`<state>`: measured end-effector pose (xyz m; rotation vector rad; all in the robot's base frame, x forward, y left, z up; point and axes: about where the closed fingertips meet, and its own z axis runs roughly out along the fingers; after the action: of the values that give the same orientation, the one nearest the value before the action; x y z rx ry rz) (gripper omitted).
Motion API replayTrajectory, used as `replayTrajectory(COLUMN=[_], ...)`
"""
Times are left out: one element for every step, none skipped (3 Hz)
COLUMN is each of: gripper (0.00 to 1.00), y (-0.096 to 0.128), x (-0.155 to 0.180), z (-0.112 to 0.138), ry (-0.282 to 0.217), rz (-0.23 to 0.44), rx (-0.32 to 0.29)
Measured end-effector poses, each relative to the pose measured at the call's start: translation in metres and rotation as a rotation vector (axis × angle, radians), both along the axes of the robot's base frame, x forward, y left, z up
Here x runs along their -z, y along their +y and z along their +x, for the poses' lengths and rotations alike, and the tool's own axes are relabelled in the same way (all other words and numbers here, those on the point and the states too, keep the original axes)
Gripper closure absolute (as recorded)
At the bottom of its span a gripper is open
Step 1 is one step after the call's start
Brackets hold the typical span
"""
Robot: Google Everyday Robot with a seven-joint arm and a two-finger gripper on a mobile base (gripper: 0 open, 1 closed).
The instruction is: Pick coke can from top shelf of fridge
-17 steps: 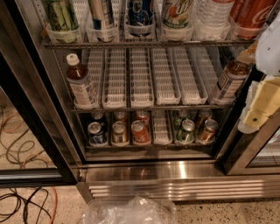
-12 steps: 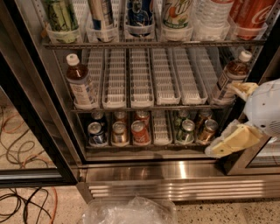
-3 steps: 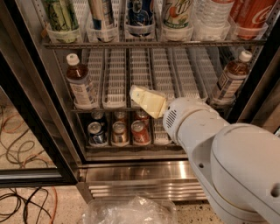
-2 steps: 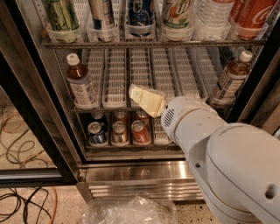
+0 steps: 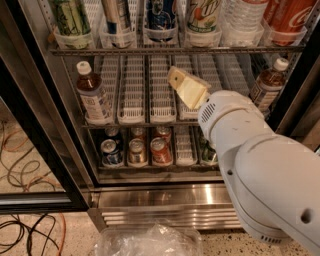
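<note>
The coke can (image 5: 294, 15) is red with white script and stands at the far right of the top shelf (image 5: 170, 50), cut off by the top edge of the camera view. The shelf is a grey wire rack with clear cup fronts, holding several other cans and bottles in a row. My gripper (image 5: 184, 86) is a cream wedge on a bulky white arm (image 5: 260, 170). It hangs in front of the middle rack, below the top shelf and well left of the coke can, touching nothing. The fridge (image 5: 165, 200) stands open.
Brown-liquid bottles (image 5: 93, 93) (image 5: 268, 83) flank white slotted trays (image 5: 132, 85) on the middle rack. Several cans (image 5: 160, 151) fill the lower rack. The black door frame (image 5: 40, 145) runs down the left. Cables (image 5: 22, 165) and a crumpled plastic bag (image 5: 150, 241) lie on the floor.
The arm swung in from the right edge across the fridge front. Over the last second the gripper rose and shifted slightly right, closer to the top shelf.
</note>
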<state>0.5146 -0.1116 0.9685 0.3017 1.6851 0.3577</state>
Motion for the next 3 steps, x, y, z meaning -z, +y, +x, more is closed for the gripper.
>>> replayTrajectory(gripper=[0.00, 0.00, 0.00], y=[-0.0258, -0.0261, -0.0261], x=[0.0027, -0.0057, -0.0057], z=[-0.0004, 0.0004, 0.0004], ry=[-0.077, -0.123, -0.123], rz=[0.014, -0.036, -0.036], rx=[0.060, 0.051, 0.051])
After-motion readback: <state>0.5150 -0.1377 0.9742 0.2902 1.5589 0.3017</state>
